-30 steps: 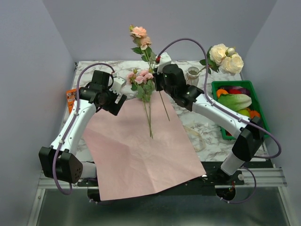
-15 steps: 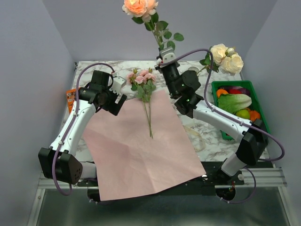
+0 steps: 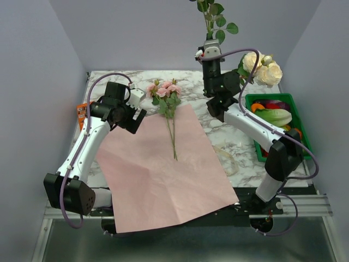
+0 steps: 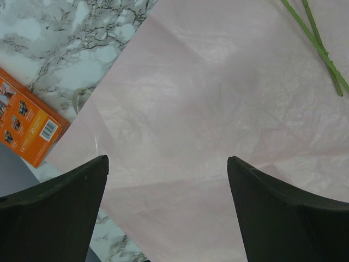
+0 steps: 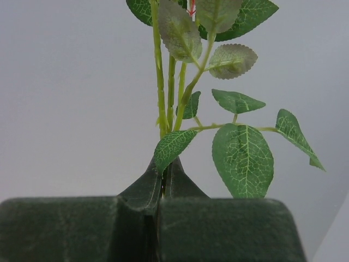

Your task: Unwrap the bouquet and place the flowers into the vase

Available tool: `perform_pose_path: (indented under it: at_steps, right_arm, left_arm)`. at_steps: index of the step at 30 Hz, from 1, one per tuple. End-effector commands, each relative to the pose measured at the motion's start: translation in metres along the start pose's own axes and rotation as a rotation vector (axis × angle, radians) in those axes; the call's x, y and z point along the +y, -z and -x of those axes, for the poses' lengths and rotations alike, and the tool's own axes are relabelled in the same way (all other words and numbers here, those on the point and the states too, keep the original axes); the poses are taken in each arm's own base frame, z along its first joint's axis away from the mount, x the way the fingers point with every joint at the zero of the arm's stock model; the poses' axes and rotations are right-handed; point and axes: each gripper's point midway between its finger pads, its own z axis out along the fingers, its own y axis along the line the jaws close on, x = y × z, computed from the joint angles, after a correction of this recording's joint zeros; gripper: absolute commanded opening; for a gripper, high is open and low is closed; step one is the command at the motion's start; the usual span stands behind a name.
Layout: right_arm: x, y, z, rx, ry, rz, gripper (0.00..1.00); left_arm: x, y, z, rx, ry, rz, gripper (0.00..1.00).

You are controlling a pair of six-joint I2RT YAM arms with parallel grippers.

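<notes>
While the left gripper (image 4: 168, 164) has stayed at the left of the overhead view, jaws wide apart over the pink paper (image 3: 163, 174), the work has shifted rightward. The small pink roses (image 3: 165, 91) still lie unmoved at the paper's upper edge. The right gripper (image 3: 210, 52), clamped tight on a leafy stem (image 3: 211, 13), has swung from beside that bunch to the upper centre-right, and its bloom is now past the top edge. The cream roses (image 3: 263, 68) stand just right of it. The vase is hidden behind that arm. In my judgement, lowering the stem into it comes next.
</notes>
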Motion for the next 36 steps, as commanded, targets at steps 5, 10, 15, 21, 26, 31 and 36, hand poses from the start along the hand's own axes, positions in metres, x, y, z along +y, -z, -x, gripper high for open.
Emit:
perform_pose_path:
  at_steps: [5,10,15,21,26,31,36]
  right_arm:
    - [-0.027,-0.019,-0.020,0.001,-0.042,-0.092,0.01]
    - [-0.025,-0.022,-0.028,0.002,-0.034,-0.084,0.01]
    - [-0.019,-0.016,-0.045,0.027,-0.014,-0.081,0.01]
    - [-0.012,-0.004,-0.069,0.068,0.019,-0.078,0.01]
    - [-0.012,0.003,-0.085,0.125,0.024,-0.113,0.01]
    - [-0.023,0.015,-0.089,0.169,0.077,-0.256,0.01]
    - [-0.029,0.030,-0.101,0.280,0.126,-0.428,0.09]
  left_arm:
    - [0.006,0.003,0.005,-0.030,-0.017,0.011,0.99]
    - [0.009,0.000,0.003,-0.023,-0.017,0.011,0.99]
    - [0.013,-0.001,0.003,-0.020,-0.014,0.018,0.99]
    - [0.018,-0.001,0.003,-0.018,-0.011,0.026,0.99]
    - [0.020,0.000,0.002,-0.021,-0.006,0.028,0.99]
    - [0.020,0.000,0.000,-0.019,-0.001,0.027,0.99]
    - [0.019,0.002,0.000,-0.026,0.001,0.026,0.99]
